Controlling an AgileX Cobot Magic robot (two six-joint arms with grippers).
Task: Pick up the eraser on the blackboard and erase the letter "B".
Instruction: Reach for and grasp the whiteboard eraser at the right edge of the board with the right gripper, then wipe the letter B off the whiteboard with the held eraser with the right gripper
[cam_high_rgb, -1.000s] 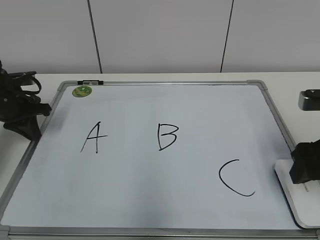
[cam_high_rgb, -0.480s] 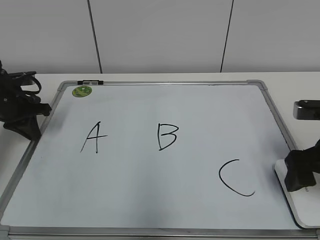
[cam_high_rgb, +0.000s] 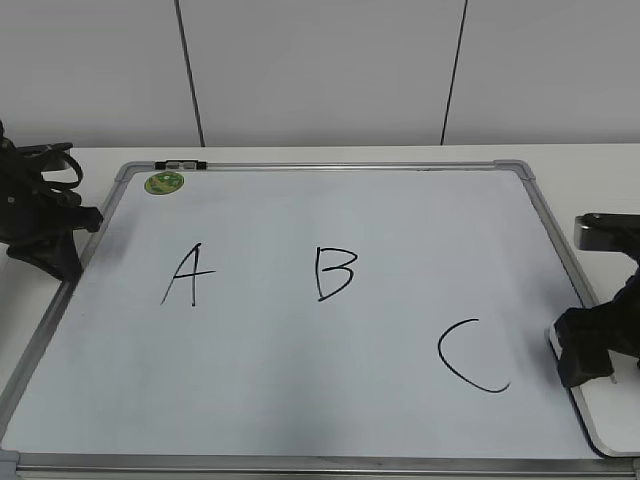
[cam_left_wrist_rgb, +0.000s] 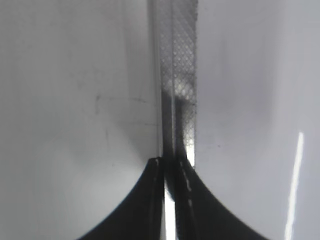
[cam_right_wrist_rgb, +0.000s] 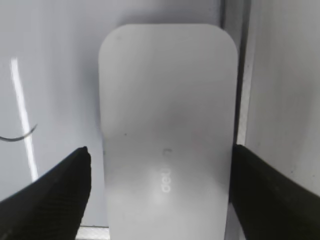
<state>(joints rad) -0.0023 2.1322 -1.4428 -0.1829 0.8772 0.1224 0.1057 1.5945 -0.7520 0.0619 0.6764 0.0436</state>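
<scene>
Meanwhile right gripper (cam_right_wrist_rgb: 160, 190) spread wide astride the eraser (cam_right_wrist_rgb: 167, 110), left gripper (cam_left_wrist_rgb: 170, 165) closed on blackboard (cam_high_rgb: 330, 400) frame

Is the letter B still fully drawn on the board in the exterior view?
Yes: the letter B shows as a complete black outline on the blackboard, with no smear, while the right gripper is at the eraser.

The eraser (cam_high_rgb: 600, 400) lies at the blackboard's (cam_high_rgb: 300, 210) right edge, right of "C" (cam_high_rgb: 470, 355).
</scene>
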